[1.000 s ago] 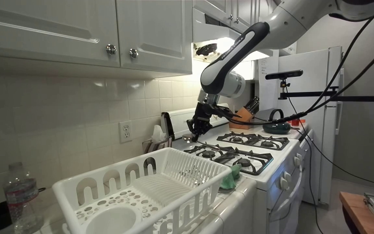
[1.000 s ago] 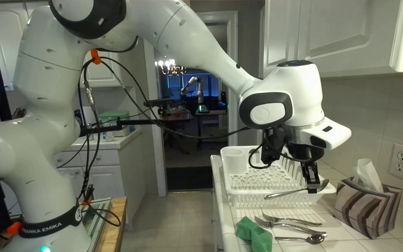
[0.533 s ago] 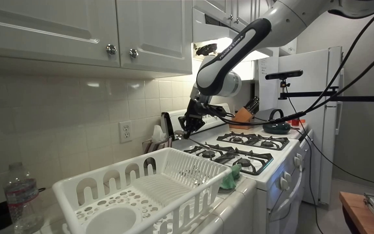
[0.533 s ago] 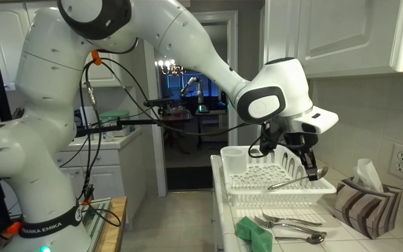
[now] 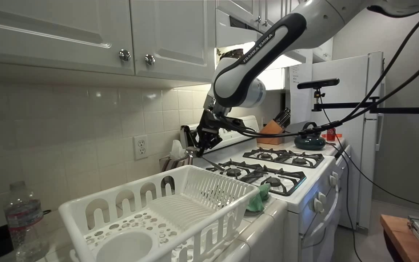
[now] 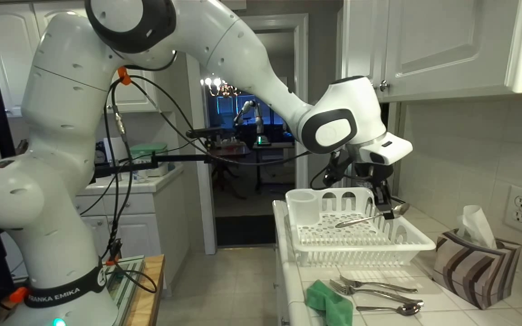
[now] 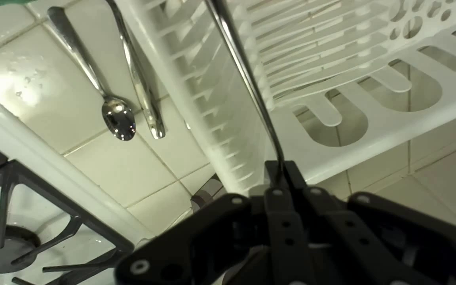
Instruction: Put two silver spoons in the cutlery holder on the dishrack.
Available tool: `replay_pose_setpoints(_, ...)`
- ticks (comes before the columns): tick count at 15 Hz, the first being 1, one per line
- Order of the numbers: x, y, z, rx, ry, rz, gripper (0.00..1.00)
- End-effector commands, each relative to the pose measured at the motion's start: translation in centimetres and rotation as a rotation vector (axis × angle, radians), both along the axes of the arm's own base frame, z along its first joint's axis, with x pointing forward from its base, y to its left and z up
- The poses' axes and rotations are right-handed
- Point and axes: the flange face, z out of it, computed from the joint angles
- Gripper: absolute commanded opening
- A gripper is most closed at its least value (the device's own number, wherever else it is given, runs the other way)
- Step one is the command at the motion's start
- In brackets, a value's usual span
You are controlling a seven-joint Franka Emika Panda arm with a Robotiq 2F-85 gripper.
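My gripper point(image 6: 388, 215) is shut on a silver spoon point(image 6: 358, 222) and holds it in the air near the rack's wall-side, stove-side corner. In the wrist view the fingertips point(image 7: 285, 172) pinch the spoon, and its handle point(image 7: 247, 75) reaches out over the plate ribs; its bowl is hidden there. The white dishrack point(image 6: 365, 248) stands on the counter; it also shows in an exterior view point(image 5: 158, 171). A round white cup point(image 6: 303, 208) in its far corner looks like the cutlery holder. A second silver spoon point(image 6: 408, 309) lies on the tiles, also in the wrist view point(image 7: 119, 118).
Two forks point(image 6: 379, 295) lie beside the second spoon. A green cloth point(image 6: 330, 303) lies near the counter edge. A striped tissue box point(image 6: 476, 267) stands by the wall. The stove point(image 5: 260, 171), a plastic bottle point(image 5: 24, 222) and overhead cabinets point(image 5: 173, 40) are around the rack.
My gripper has moved with the held spoon toward the rack, leftward in both exterior views, and has risen slightly and tilted. The second spoon, forks and rack have not moved.
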Motion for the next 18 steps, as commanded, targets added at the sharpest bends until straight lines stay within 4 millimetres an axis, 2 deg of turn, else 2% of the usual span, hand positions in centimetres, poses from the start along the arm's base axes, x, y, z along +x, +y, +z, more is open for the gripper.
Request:
replay_pose_setpoints(1,-0.7,3.0,1.7,0.053,-0.032,-0.029,0.01)
replay_pose_setpoints(8,-0.2,10.2,2.7,0.138,-0.083,-0.034,0.01)
replay_pose_setpoints(9,0.4,8.7,2.2,0.112,-0.063,-0.019,0.04)
replay_pose_setpoints(12,0.4,10.3,2.3,0.123,-0.069,-0.013,0.04)
replay_pose_setpoints(18,0.6,10.1,2.4,0.133,-0.074,-0.04,0.01)
